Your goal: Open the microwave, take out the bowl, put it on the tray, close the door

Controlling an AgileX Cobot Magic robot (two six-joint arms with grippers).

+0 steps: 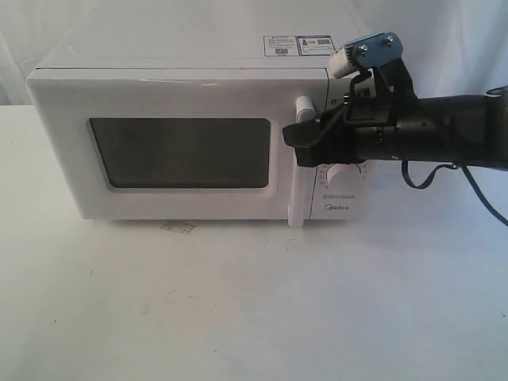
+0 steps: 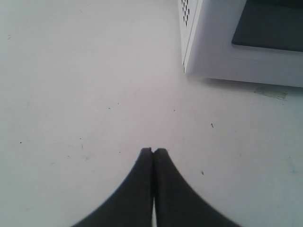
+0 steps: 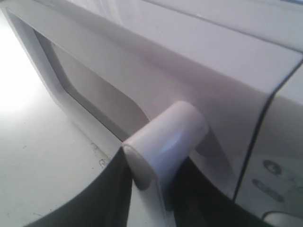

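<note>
The white microwave point(image 1: 190, 75) stands at the back of the table, and its door point(image 1: 178, 208), with a dark window point(image 1: 181, 152), lies flat against the body. My right gripper point(image 1: 300, 133) comes in from the right and is shut on the tall white bar handle point(image 1: 298, 198). In the right wrist view, black fingers point(image 3: 106, 194) sit on both sides of the handle point(image 3: 165, 137). My left gripper point(image 2: 153, 152) is shut on nothing, well above the table near the microwave's corner point(image 2: 222, 61). The bowl is hidden and no tray is in view.
The dial panel with the Midea logo point(image 1: 338, 209) sits right of the handle, partly behind my right arm point(image 1: 436, 131). A black cable point(image 1: 476, 194) hangs under that arm. A faint scuff point(image 1: 178, 228) marks the white table point(image 1: 238, 309) before the microwave.
</note>
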